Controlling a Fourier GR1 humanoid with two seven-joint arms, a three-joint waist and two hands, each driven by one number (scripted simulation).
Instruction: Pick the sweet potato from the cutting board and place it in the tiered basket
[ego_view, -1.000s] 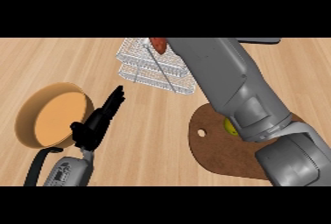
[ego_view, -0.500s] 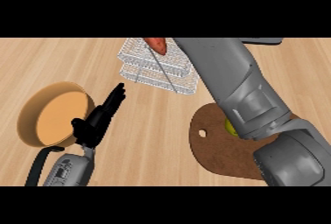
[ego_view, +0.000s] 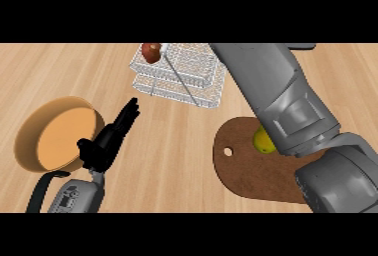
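The reddish-brown sweet potato lies at the far left corner of the white wire tiered basket, in its upper tier. Nothing touches it. My right forearm stretches from the lower right up past the basket's right side, and its hand is cut off at the view's top edge. The brown cutting board lies at the right under that forearm. My left hand is open at the lower left, fingers straight and pointing up and away, resting beside the pan.
A yellow lemon-like fruit sits on the cutting board, half hidden by my right forearm. An orange pan with a black handle stands at the left, right next to my left hand.
The sweet potato has shifted left, away from my right arm, and now lies by itself in the basket. The right arm has drawn slightly to the right. My left hand has not moved.
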